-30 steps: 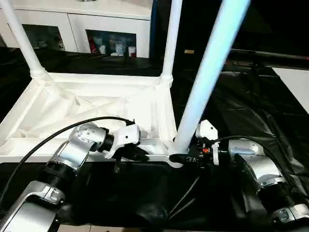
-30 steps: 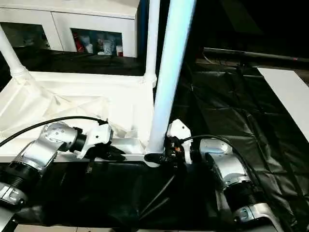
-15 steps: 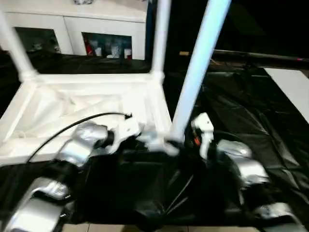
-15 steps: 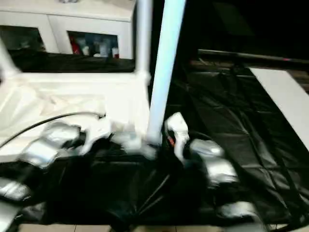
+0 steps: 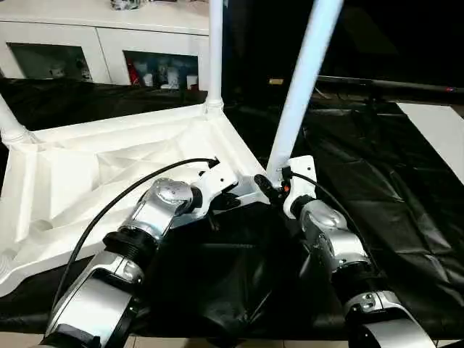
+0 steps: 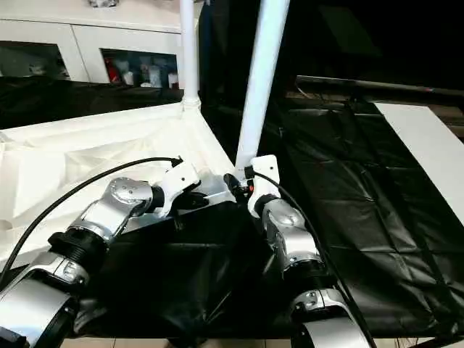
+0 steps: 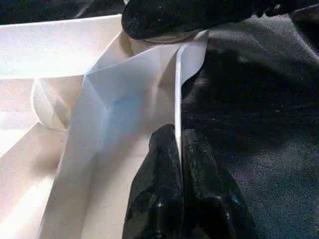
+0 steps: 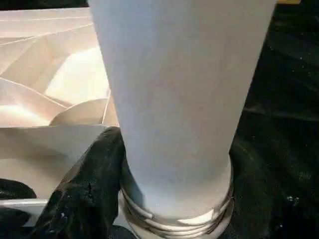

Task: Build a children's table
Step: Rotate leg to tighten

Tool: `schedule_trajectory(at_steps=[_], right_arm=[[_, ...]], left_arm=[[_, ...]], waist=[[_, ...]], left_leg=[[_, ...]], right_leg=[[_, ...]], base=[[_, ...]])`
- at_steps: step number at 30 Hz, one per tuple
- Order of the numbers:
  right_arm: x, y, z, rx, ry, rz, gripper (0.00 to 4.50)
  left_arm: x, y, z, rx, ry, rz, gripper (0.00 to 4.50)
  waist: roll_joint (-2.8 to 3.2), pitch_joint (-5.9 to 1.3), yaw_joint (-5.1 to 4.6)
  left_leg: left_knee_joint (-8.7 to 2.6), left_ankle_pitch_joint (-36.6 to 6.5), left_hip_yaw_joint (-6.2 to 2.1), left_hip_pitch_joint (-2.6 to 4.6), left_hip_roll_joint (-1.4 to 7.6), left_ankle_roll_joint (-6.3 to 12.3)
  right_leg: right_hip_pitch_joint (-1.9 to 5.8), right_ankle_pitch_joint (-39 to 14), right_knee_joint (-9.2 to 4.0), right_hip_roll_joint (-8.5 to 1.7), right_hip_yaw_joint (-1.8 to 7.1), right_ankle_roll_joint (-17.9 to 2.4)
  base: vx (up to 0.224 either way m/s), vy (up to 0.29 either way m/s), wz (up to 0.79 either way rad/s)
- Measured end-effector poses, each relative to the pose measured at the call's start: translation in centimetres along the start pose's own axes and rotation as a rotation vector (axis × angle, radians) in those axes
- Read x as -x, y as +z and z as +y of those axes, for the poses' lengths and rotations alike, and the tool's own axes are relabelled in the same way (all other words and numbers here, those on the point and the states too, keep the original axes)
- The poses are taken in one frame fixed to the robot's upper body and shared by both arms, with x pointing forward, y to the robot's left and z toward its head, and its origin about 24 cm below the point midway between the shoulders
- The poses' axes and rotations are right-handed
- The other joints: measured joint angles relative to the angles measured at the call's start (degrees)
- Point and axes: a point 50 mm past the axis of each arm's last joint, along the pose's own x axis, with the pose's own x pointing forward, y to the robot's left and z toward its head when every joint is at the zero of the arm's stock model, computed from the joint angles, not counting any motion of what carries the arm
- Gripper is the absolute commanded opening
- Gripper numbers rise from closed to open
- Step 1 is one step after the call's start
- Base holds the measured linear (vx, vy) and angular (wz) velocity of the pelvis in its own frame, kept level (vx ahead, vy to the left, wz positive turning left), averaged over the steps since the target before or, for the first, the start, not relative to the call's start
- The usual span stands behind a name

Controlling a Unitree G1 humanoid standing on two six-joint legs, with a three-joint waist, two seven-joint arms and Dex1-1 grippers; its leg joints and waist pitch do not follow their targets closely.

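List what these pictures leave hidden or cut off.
- Leg tops: cut off by the eye views' upper edge.
- Near-left corner of the top: cut off by the eye views' left edge.
- Thread seating at the leg base: partly cut off by the lower edge, right wrist view.
- Cabinet contents: too small.

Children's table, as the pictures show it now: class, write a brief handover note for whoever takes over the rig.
Left gripper: shut, pinching the thin edge of the upturned table top.
Right gripper: clamped round the base of the near leg, at its corner socket.
Done: that leg, a far leg and another leg stand upright in corner sockets.
Left: the fourth leg; I cannot tell whether the near leg is fully seated.
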Motion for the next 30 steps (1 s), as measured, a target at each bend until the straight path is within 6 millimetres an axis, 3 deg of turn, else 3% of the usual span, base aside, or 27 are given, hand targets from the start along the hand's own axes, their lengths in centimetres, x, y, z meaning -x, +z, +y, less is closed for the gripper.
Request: schedule_trajectory(at_steps=[3,4,11,15,19,22,23,27,30], right_arm=[[0.9,0.0,-0.6,-0.005,0.105,-0.004,3.57],[1.3,0.1,-0.9,0.015,0.144,0.005,3.85],[3.8,1.3,-2.1,0.217,0.452,0.075,3.96],[4.7,0.7,-1.8,0.249,0.587,0.132,3.96],[5.2,0.9,-1.1,0.299,0.709,0.163,3.96],[5.4,0.6,-1.0,0.298,0.738,0.19,3.96],[5.5,0.4,-1.0,0.295,0.745,0.197,3.7],[5.6,0.2,-1.0,0.282,0.76,0.213,3.56],[5.6,0.2,-1.0,0.278,0.767,0.218,3.18]], left_arm=[[0.5,-0.2,0.3,-0.011,0.0,0.001,0.0],[0.7,-0.3,0.3,-0.018,-0.005,0.0,0.0],[3.0,-1.5,0.1,-0.071,-0.135,-0.007,0.0],[4.5,-2.1,-0.9,-0.115,-0.304,-0.024,0.0],[4.9,-2.0,-1.7,-0.141,-0.392,-0.026,0.0],[4.9,-2.1,-1.7,-0.138,-0.398,-0.022,0.0],[5.0,-2.1,-1.7,-0.138,-0.398,-0.021,0.0],[5.1,-2.2,-1.8,-0.14,-0.399,-0.021,0.0],[5.2,-2.2,-1.8,-0.14,-0.403,-0.021,0.0]], waist=[[0.07,0.05,-0.23],[0.07,0.06,-0.33],[0.1,0.08,-0.8],[0.2,0.16,-0.16],[0.16,0.19,1.18],[0.14,0.21,1.18],[0.12,0.22,1.14],[0.12,0.22,1.07],[0.12,0.22,1.07]], left_leg=[[-0.12,0.01,0.0,-0.03,0.01,0.01],[-0.13,0.01,0.01,-0.03,0.03,0.01],[-0.41,0.0,0.0,-0.01,0.07,0.0],[-0.5,-0.04,0.05,-0.08,0.05,0.07],[-0.34,-0.12,0.11,-0.09,0.0,0.34],[-0.24,-0.16,0.16,-0.07,-0.01,0.31],[-0.24,-0.17,0.16,-0.06,0.0,0.29],[-0.26,-0.17,0.15,-0.03,0.02,0.26],[-0.26,-0.17,0.15,-0.04,0.02,0.27]], right_leg=[[-0.07,0.01,-0.02,0.01,0.0,0.0],[-0.08,0.01,0.0,0.04,-0.03,0.01],[-0.21,-0.06,-0.06,0.15,-0.07,0.1],[-0.29,-0.25,-0.07,0.12,-0.11,0.04],[-0.36,-0.27,-0.09,0.02,-0.09,0.0],[-0.34,-0.27,-0.06,-0.01,-0.06,0.0],[-0.34,-0.27,-0.05,-0.01,-0.06,0.0],[-0.34,-0.27,0.0,0.02,-0.08,0.0],[-0.34,-0.27,-0.01,0.02,-0.08,0.0]], base=[[0.0,0.0,0.0],[0.0,0.0,0.0],[0.0,0.0,0.0],[0.0,0.0,0.0],[0.0,0.0,0.0],[0.0,0.0,0.0],[0.0,0.0,0.0],[0.0,0.0,0.0],[0.0,0.0,0.0]])
